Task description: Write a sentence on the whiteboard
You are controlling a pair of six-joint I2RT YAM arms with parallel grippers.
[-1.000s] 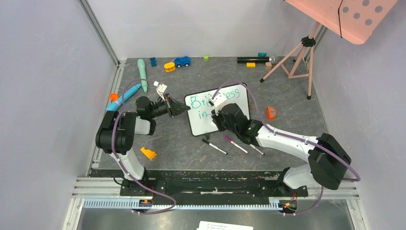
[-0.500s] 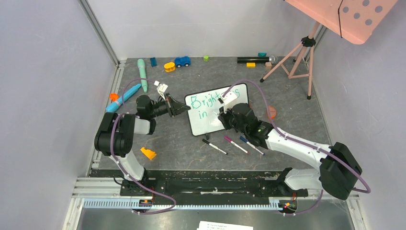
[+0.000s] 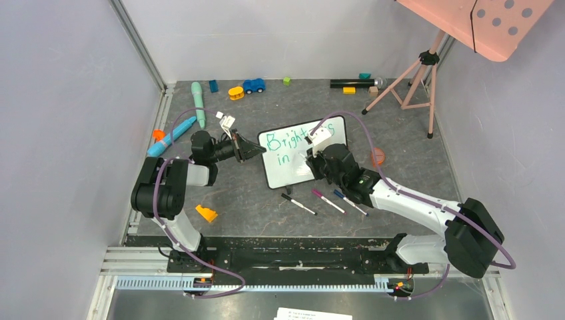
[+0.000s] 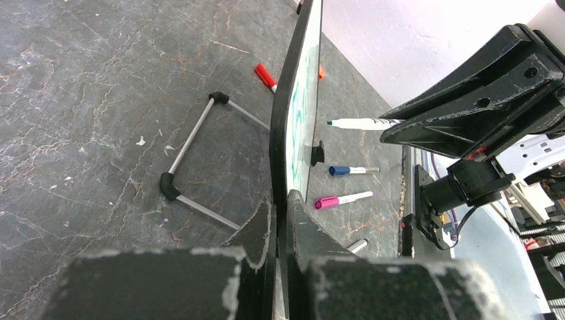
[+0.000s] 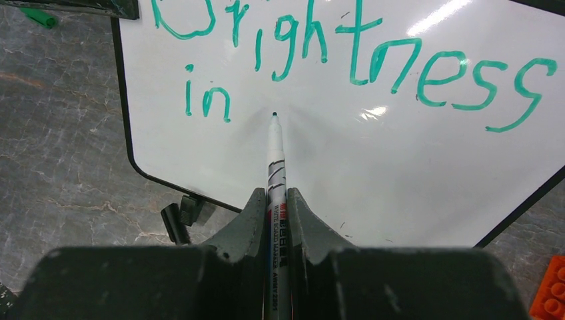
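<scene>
The whiteboard (image 3: pixel 288 175) stands tilted up on its wire stand at mid-table. My left gripper (image 3: pixel 256 152) is shut on its left edge, and the frame (image 4: pixel 293 120) runs up from between the jaws of the left gripper (image 4: pixel 280 203). The sentence (image 5: pixel 353 53) reads "Brightness" in teal, with "in" on the line below. My right gripper (image 5: pixel 276 197) is shut on a white marker (image 5: pixel 276 160). The marker's tip points at the whiteboard (image 5: pixel 373 173) just right of "in". In the left wrist view the marker (image 4: pixel 360 123) ends a hair short of the board face.
Three capped markers lie in front of the board: black (image 3: pixel 298 204), magenta (image 3: pixel 328 201) and blue (image 3: pixel 349 202). An orange block (image 3: pixel 206 213) sits near the left arm and an orange piece (image 3: pixel 378 157) lies right of the board. A tripod (image 3: pixel 413 80) holds a pink dotted panel (image 3: pixel 493 20). Toys line the back edge.
My right gripper has shifted right along the board with the marker, now covering "ness" instead of "ght", and its arm is stretched out further. The left gripper holds still.
</scene>
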